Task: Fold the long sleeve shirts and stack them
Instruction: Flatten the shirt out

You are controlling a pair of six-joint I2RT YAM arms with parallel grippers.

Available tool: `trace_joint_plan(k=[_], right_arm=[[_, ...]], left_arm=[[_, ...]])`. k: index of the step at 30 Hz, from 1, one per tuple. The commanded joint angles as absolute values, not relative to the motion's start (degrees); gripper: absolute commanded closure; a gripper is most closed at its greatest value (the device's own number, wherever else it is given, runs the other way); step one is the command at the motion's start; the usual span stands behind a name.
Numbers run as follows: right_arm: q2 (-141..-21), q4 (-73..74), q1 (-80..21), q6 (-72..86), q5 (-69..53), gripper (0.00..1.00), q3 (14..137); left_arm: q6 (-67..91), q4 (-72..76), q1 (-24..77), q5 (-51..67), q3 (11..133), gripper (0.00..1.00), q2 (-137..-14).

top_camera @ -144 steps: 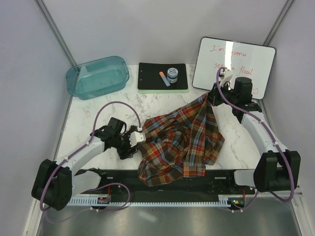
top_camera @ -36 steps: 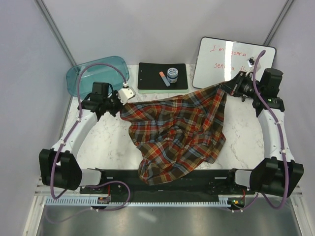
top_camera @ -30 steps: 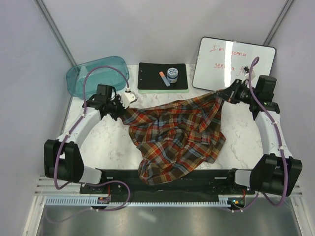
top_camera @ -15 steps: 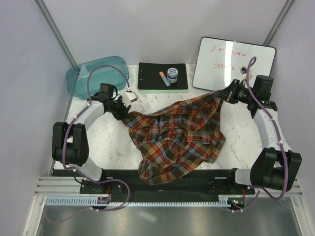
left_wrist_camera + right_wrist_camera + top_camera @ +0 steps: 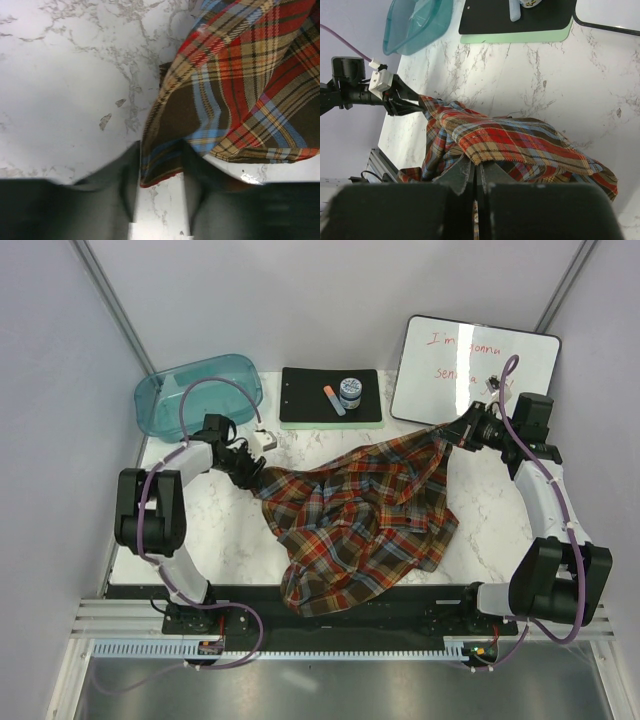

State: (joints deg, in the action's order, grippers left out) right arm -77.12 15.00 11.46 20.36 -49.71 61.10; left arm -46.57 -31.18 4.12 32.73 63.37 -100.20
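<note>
The plaid flannel shirt [image 5: 360, 520] lies crumpled on the marble table, its near part hanging over the front edge. My left gripper [image 5: 258, 473] is low at the shirt's left corner. In the left wrist view its fingers [image 5: 120, 180] stand apart, with the shirt's hem [image 5: 165, 160] lying between them on the table. My right gripper [image 5: 447, 433] is shut on the shirt's far right edge and holds it well above the table. The right wrist view shows that edge [image 5: 520, 142] draped over the closed right gripper [image 5: 479, 167].
A teal bin [image 5: 195, 395] stands at the back left. A black clipboard on a green mat [image 5: 300, 410] carries a small jar [image 5: 350, 390] and a marker [image 5: 334, 400]. A whiteboard [image 5: 475, 370] leans at the back right. A black rail [image 5: 240, 600] runs along the front edge.
The left arm has come down and in toward the table, and the stretched shirt has gone slack and its left side has sunk onto the table. The left fingers now stand apart. The right gripper has hardly moved.
</note>
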Motion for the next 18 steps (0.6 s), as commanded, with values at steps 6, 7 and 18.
trace_joint_plan(k=[6, 7, 18], right_arm=[[-76.8, 12.0, 11.4, 20.3, -48.9, 1.0, 67.9], [-77.1, 11.7, 11.5, 20.3, -47.9, 1.0, 69.2], [-80.4, 0.4, 12.8, 29.0, -41.2, 1.0, 94.7]], left_arm=[[-41.5, -32.0, 0.6, 37.9, 71.5, 0.98, -96.5], [-38.8, -32.1, 0.4, 37.0, 74.6, 0.98, -94.0], [-29.9, -32.6, 0.3, 27.7, 97.0, 0.98, -78.6]])
